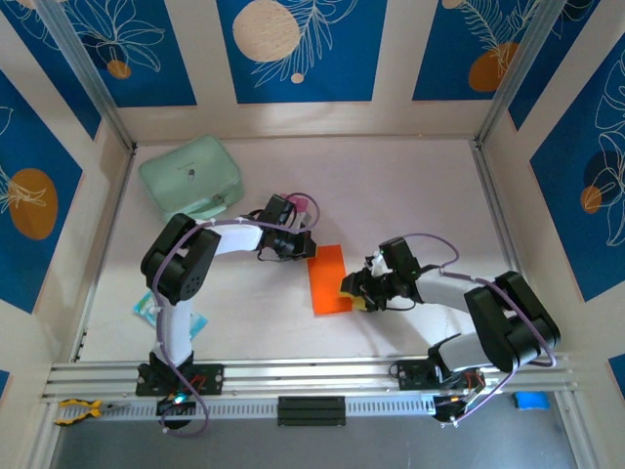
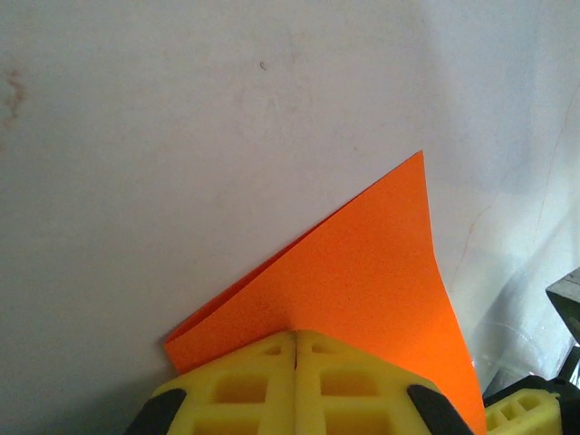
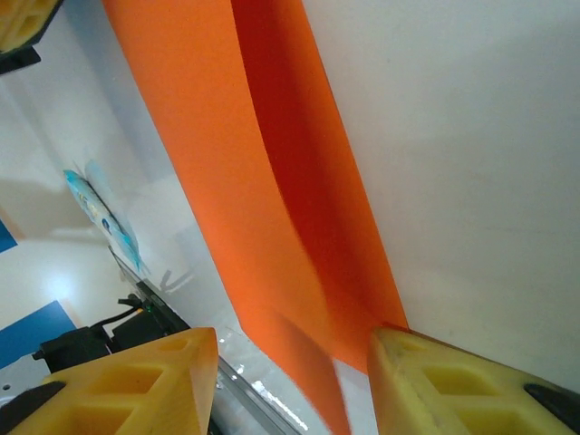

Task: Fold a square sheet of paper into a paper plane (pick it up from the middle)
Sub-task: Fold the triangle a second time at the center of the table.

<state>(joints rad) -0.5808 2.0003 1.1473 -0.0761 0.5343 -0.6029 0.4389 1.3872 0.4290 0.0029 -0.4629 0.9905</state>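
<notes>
The white surface is looking smooth, so the thin paper sliding is probably the main worry. The mint-green case is sitting well clear at the upper left of the overhead view. The square sheet of paper, doubled into a narrow rectangle, is lying at the centre. Its upper layer is bowing up, so it is likely to be springing open if left uncreased. The left claw is pressed together at the sheet's upper-left corner, pinching or merely pinning I cannot tell; a nudge there is risking skewed edges. The right claw is standing apart astride the right edge, where closing crookedly is risking a crumple. The small pink block is lying just above the left claw, within reach of a stray swing.
</notes>
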